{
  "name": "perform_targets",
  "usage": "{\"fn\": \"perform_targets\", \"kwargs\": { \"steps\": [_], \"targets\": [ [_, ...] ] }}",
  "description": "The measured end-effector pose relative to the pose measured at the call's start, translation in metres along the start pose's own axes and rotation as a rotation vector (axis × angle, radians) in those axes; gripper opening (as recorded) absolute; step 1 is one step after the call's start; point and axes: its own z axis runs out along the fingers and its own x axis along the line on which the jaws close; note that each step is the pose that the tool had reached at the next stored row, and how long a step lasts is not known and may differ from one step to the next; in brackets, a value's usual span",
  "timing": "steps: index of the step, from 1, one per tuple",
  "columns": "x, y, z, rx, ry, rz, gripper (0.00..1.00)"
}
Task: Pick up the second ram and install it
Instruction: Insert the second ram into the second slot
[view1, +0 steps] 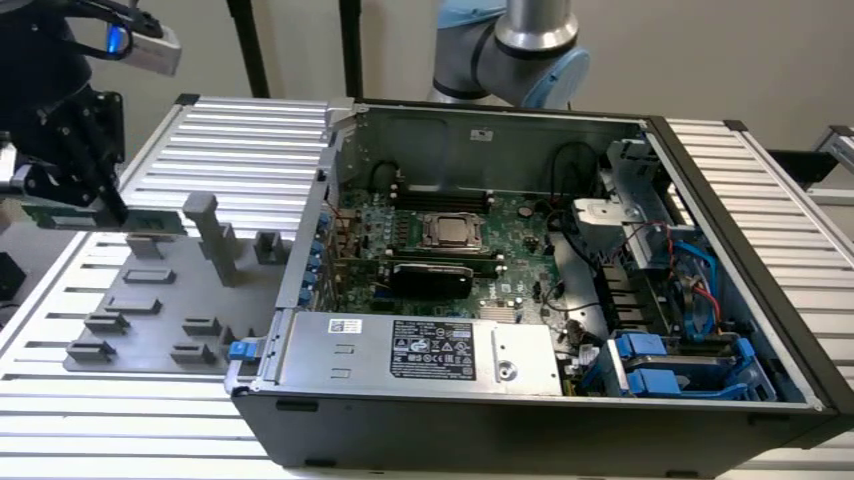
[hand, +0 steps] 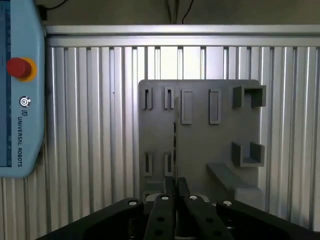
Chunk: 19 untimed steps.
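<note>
- Pincer (view1: 107, 203) hung over the far corner of the grey fixture plate (view1: 147, 300), near the exterior view's left edge of the ribbed surface (view1: 247, 130). Jaws were pressed together on the second ram (view1: 147, 222).
- Ram lay roughly level and lengthwise along the plate's far edge. The wrist view showed it edge-on, as a thin dark line running out from the fingers. Couldn't tell whether it was fully clear of the plate's holders.
- Risk 1: the hold was on a thin board only (little face for the pads to bear on). A bump or fast swing could probably pivot it in the jaws, so it would reach the slot skewed.
- Risk 2: the upright post (view1: 203, 228) on the plate stood between the ram and the computer case (view1: 467, 425). A low, straight path could snag the stick's end on it.
- Risk 3: the case's side wall (view1: 327, 160) rose above the motherboard (view1: 523, 215). Too little height going over could clip the ram on the rim.
- Risk 4: the memory slots (view1: 441, 190) sat close beside the CPU socket (view1: 451, 232), w/ cables nearby. A small offset or tilt would likely jam the board or put force on the wrong spot.
</note>
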Motion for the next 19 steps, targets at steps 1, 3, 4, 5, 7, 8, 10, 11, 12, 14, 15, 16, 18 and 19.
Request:
{"fn": "perform_targets", "kwargs": {
  "steps": [1, 3, 4, 5, 7, 8, 10, 11, 12, 14, 15, 16, 18, 19],
  "targets": [
    [0.000, -0.0043, -0.0034, -0.0001, -0.0004, 0.000, 0.00],
    [0.000, -0.0135, -0.0100, -0.0002, -0.0014, 0.000, 0.00],
    [0.000, -0.0179, -0.0131, -0.0002, -0.0020, 0.000, 0.00],
    [0.000, -0.0224, -0.0161, 0.0000, -0.0026, 0.000, 0.00],
    [0.000, -0.0314, -0.0224, -0.0002, -0.0034, 0.000, 0.00],
    [0.000, -0.0358, -0.0255, -0.0002, -0.0039, 0.000, 0.00],
    [-0.001, -0.0447, -0.0315, -0.0002, -0.0048, 0.000, 0.00],
    [-0.001, -0.0497, -0.0347, -0.0002, -0.0054, 0.000, 0.00],
    [-0.001, -0.0541, -0.0376, -0.0002, -0.0057, 0.000, 0.00],
    [-0.001, -0.0632, -0.0428, -0.0002, -0.0068, 0.000, 0.00],
    [-0.001, -0.0677, -0.0451, -0.0002, -0.0074, 0.000, 0.00],
    [-0.001, -0.0722, -0.0473, -0.0003, -0.0078, 0.000, 0.00],
    [-0.001, -0.0811, -0.0514, -0.0003, -0.0088, 0.000, 0.00],
    [-0.001, -0.0855, -0.0533, -0.0003, -0.0095, 0.000, 0.00]
  ]
}}
